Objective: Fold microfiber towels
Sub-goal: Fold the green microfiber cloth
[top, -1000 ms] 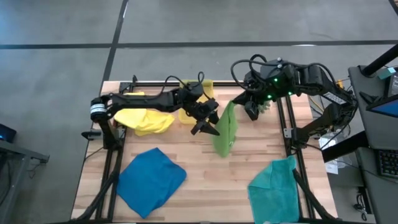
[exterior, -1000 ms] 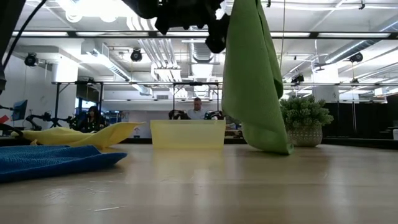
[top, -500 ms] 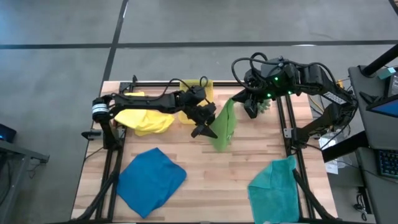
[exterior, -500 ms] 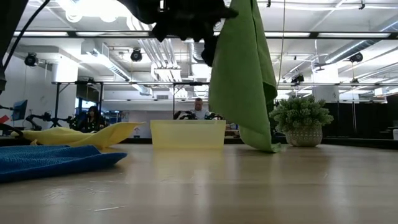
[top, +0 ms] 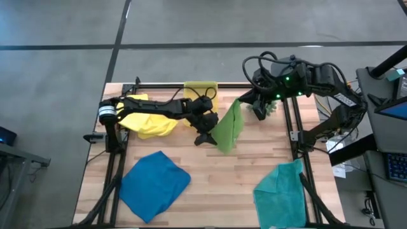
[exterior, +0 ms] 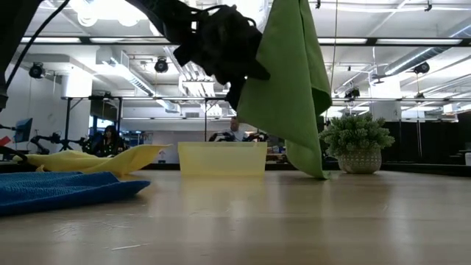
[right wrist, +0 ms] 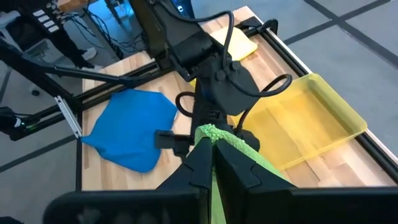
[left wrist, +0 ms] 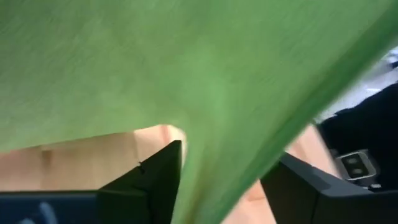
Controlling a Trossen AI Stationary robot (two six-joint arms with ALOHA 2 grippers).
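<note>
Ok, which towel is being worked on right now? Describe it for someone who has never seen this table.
Look at the middle of the wooden table, near its far edge, just in front of the yellow bin. The lime green towel hangs there from the right claw. It alone is lifted; the yellow, blue and teal towels lie on the table.

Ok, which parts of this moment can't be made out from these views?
- Left claw: left wrist view is filled by the blurred lime green towel, so whether it grips yet is unclear.
- Teal towel: cut off by the high view's bottom edge.
- Towel's upper corner in the right claw: cropped by the low view's top.
</note>
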